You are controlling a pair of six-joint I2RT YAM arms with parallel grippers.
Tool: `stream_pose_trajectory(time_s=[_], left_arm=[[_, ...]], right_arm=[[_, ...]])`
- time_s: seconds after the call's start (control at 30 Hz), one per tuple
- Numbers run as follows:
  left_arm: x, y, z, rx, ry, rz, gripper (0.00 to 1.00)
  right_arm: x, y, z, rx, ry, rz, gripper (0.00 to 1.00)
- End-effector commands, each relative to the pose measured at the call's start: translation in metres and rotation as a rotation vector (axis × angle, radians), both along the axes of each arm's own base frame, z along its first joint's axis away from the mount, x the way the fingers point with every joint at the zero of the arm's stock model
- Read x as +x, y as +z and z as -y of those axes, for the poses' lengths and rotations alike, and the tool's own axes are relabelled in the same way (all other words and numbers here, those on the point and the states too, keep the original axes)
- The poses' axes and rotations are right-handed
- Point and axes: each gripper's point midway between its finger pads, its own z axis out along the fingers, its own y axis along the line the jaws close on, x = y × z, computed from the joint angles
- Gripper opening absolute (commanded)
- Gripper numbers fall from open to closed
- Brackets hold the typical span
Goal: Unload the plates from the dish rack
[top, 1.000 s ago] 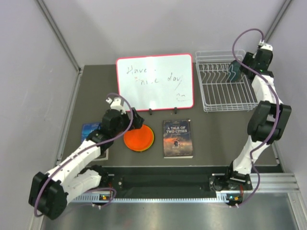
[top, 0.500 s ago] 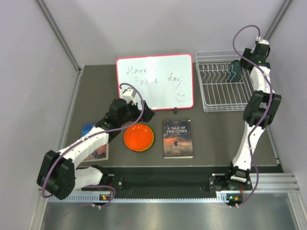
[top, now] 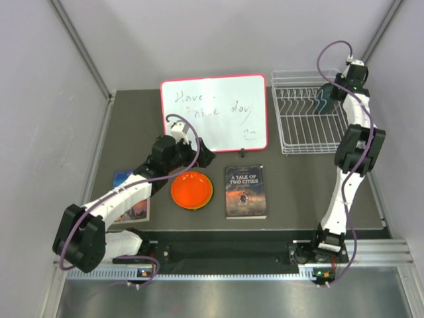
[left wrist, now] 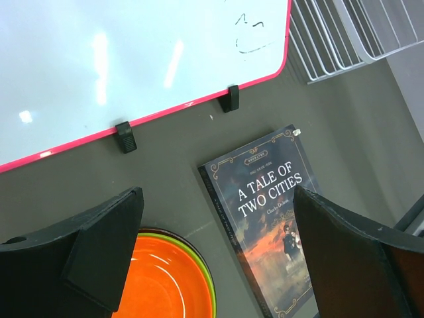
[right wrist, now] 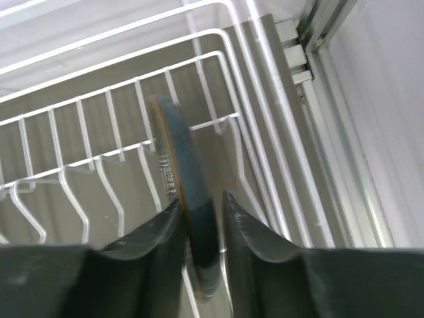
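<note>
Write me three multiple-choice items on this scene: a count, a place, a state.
1. How many plates stand in the dish rack? A one; B two; C four.
2. Where is the orange plate? A in the dish rack; B left of the book, atop the green plate; C on top of the book.
3. The left hand is: A shut on the orange plate; B shut on the book; C open, holding nothing.
Answers: 1 A, only the teal plate stands there. 2 B, the top view shows it beside the book. 3 C, its fingers are spread, nothing between them.
</note>
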Motion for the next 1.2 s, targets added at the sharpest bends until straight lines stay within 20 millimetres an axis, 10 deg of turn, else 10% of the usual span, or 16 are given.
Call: stream_pose_trajectory(time_s=[0.0,0.47,0.73,1.17], left_arm=[[0.008,0.011,0.003,-0.032,0.004,0.048,0.99],[0.005,0.002,0.0,-0.029,0.021,0.037,0.99],[0.011,0.001,-0.007,-0.007,0.061,0.045,0.99],[0.013,0.001,-0.014,0.009,0.106,0.05,0.99]], right_arm=[[0.006,0.013,0.011,-0.035,-0.003,0.023,0.22],[0.003,0.019,0.003,-0.119,-0.014,0.024,0.0],[-0.016,0.126,-0.001,-0.329,-0.121,0.239,0.0],[-0.053,0.186,-0.01,-0.397,-0.162,0.305,0.0]])
